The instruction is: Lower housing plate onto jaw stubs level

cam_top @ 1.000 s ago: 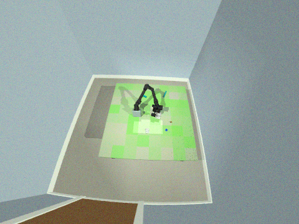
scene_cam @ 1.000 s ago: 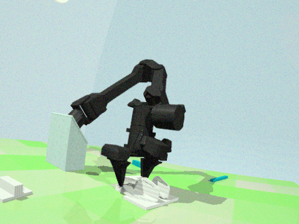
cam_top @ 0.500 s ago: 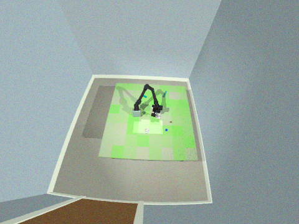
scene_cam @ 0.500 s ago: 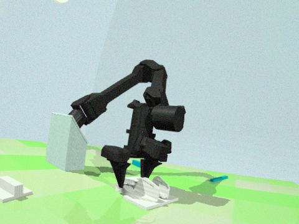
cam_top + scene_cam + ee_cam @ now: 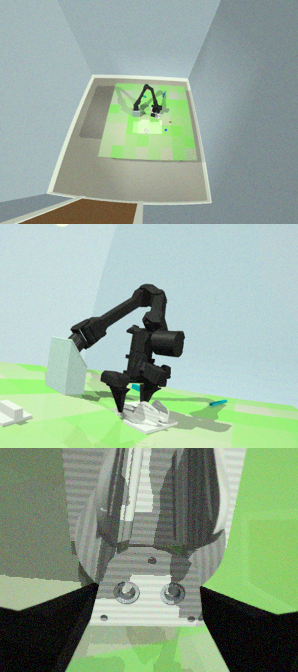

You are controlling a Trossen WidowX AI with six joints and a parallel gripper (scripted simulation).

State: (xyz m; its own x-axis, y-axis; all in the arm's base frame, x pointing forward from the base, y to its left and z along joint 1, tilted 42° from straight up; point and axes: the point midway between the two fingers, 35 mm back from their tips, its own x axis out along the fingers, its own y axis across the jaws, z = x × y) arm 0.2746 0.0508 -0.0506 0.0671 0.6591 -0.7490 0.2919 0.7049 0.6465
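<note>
While the two curved jaws [image 5: 146,414] [image 5: 201,498] stand side by side, the gripper [image 5: 131,407] [image 5: 147,589] pinches the housing plate [image 5: 130,405] [image 5: 150,608] between its fingers

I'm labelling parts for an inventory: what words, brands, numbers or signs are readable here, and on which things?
No readable text in any view.
White plate between the hand's fingers: only holes and two round rings, no lettering.
Black arm: no lettering visible.
Small blue thing: too small to tell.
</note>
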